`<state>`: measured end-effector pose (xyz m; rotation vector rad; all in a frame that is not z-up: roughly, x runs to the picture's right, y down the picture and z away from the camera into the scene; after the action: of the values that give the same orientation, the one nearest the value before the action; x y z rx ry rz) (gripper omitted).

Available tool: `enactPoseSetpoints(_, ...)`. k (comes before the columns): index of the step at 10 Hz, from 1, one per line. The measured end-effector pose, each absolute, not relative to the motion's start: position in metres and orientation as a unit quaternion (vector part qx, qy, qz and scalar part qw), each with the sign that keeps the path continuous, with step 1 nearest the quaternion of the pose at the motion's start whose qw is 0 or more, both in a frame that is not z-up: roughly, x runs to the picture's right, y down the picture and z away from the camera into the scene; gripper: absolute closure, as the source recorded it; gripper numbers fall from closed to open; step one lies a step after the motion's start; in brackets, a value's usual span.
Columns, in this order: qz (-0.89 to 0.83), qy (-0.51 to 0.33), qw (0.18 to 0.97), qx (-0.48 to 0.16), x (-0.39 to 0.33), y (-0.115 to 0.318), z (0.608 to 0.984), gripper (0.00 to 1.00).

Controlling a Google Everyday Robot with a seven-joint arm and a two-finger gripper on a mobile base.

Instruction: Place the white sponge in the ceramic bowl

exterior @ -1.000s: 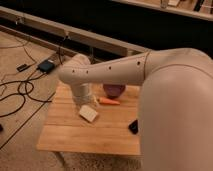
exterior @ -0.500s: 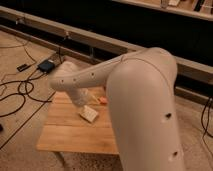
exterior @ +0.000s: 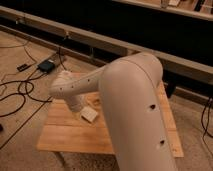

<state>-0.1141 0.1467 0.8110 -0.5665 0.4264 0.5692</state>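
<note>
Camera view: a smooth, rounded beige arm sweeps over the slatted wooden table [exterior: 60,135]. Its gripper [exterior: 77,106] hangs released over the table's middle. There the white sponge [exterior: 90,115], a soft cream block, lies flat and ungrasped.

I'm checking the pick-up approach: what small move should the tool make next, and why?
Probably ease the open tool sideways and down over the small cream-white rectangular sponge. It lies flat on the light wooden table, ungrasped, with the tool just beside it; the ceramic bowl is hidden behind the arm.
</note>
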Motion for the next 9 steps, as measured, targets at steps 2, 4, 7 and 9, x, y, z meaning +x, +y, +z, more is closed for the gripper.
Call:
enactPoseSetpoints(2, 0.28, 0.183, 0.899, -0.283, -0.113, 0.144, 0.824, 0.35)
enactPoseSetpoints(4, 0.285, 0.175, 0.898, -0.288, -0.108, 0.141, 0.836, 0.35)
enactPoseSetpoints(7, 0.283, 0.173, 0.894, -0.301, -0.107, 0.147, 0.853, 0.35)
enactPoseSetpoints(9, 0.275, 0.17, 0.894, -0.31, -0.114, 0.152, 0.863, 0.35)
